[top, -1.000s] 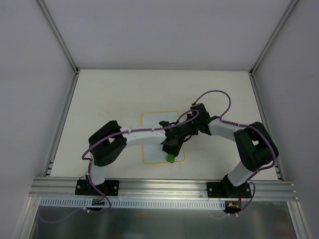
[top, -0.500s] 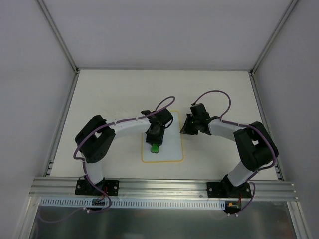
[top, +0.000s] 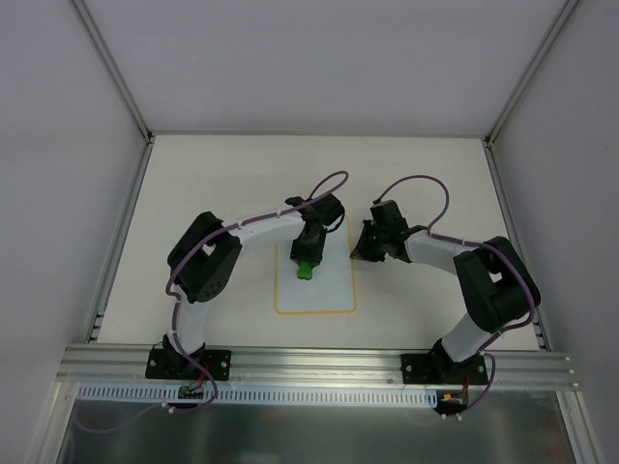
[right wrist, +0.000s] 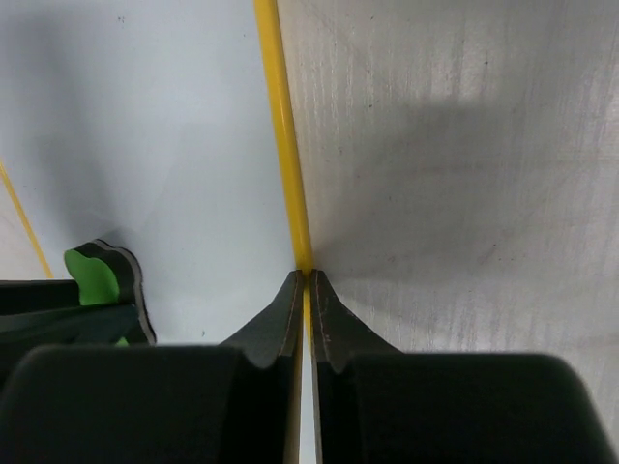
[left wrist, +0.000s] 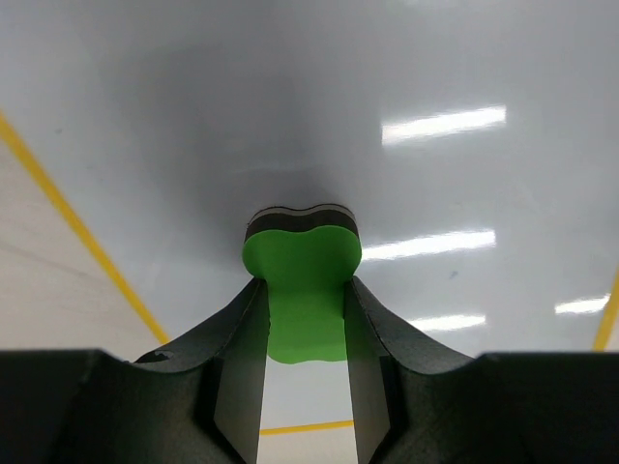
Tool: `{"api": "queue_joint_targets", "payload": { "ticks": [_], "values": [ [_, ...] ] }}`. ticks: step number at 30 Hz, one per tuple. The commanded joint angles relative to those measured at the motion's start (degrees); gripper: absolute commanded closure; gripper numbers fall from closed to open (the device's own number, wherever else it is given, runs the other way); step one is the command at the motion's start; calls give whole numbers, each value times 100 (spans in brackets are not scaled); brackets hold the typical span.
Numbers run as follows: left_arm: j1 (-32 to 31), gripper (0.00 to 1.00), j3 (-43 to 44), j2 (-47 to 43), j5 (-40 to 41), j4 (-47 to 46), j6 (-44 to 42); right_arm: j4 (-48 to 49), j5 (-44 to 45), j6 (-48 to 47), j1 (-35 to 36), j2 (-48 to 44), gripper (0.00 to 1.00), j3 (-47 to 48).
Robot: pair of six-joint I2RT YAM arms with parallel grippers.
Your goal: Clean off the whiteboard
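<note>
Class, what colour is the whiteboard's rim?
Yellow, framing the whiteboard; clearest in the right wrist view.

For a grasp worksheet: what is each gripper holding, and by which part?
The left gripper clamps the green eraser by the two sides of its narrow middle. The right gripper is shut, tips at the whiteboard rim, gripping nothing visible.

The left arm (top: 253, 230) and the right arm (top: 433, 253) are each built of white tubular links joined by bulky black housings. A thin purple cable (top: 329, 180) is run along each arm. Black base plates (top: 189, 363) are seen at the bench's near edge. The fingers (left wrist: 234, 360) of the left gripper (left wrist: 303, 286) are matte black and wedge-shaped. Those of the right gripper (right wrist: 306, 275) are dark and tapered, with paler edges.
</note>
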State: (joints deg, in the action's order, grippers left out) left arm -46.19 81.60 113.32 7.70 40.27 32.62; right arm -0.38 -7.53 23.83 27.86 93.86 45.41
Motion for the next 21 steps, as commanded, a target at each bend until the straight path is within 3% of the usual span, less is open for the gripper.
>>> {"api": "queue_joint_targets", "payload": {
  "ticks": [1, 12, 21],
  "values": [
    [-390, 100, 443, 366, -94, 42, 68, -647, 639, -142, -87, 150, 100, -278],
    [-619, 100, 910, 841, 20, 51, 157, -647, 656, -142, -105, 71, 100, -340],
    [338, 100, 174, 218, 328, 77, 78, -647, 674, -142, -149, 0, 100, -427]
  ]
}}
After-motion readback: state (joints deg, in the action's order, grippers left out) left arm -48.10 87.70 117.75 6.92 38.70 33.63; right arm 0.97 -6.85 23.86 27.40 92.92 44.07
